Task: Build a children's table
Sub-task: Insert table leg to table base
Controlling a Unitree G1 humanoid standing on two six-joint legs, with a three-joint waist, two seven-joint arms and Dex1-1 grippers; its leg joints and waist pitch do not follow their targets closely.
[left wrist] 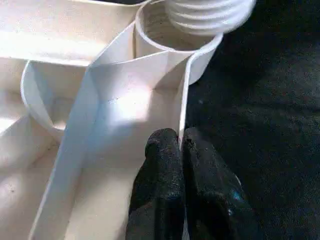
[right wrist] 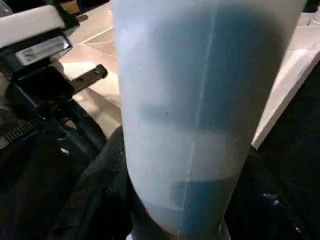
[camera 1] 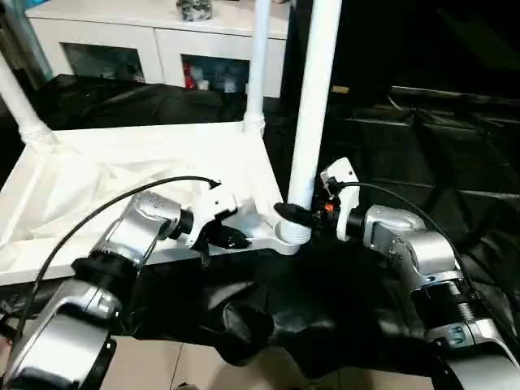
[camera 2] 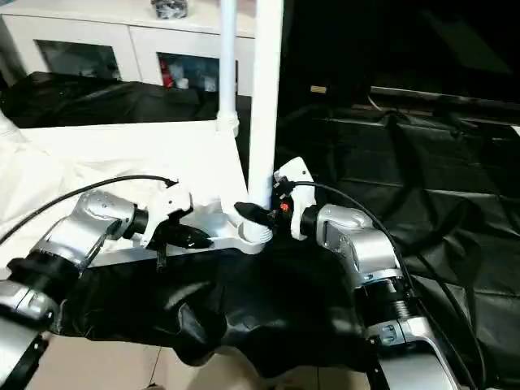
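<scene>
The white tabletop [camera 1: 154,134] lies underside up on black cloth. One white leg [camera 1: 24,110] rises from its far left corner and another leg [camera 1: 258,65] from its far right corner. A third leg [camera 1: 313,106] is held upright over the near right corner socket [camera 1: 292,236], and my right gripper [camera 1: 294,215] is shut around its lower end. In the left wrist view this leg's ribbed end [left wrist: 210,12] sits at the mouth of the socket [left wrist: 165,30]. My left gripper [camera 1: 236,240] is shut on the tabletop's thin rim wall [left wrist: 184,100], just left of that socket.
A white cabinet with glass doors [camera 1: 154,41] stands behind the work. Black cloth [camera 1: 422,162] covers the surface to the right and hangs over the front edge. Pale floor [camera 1: 203,366] shows below. A black cable [camera 1: 97,215] loops over my left forearm.
</scene>
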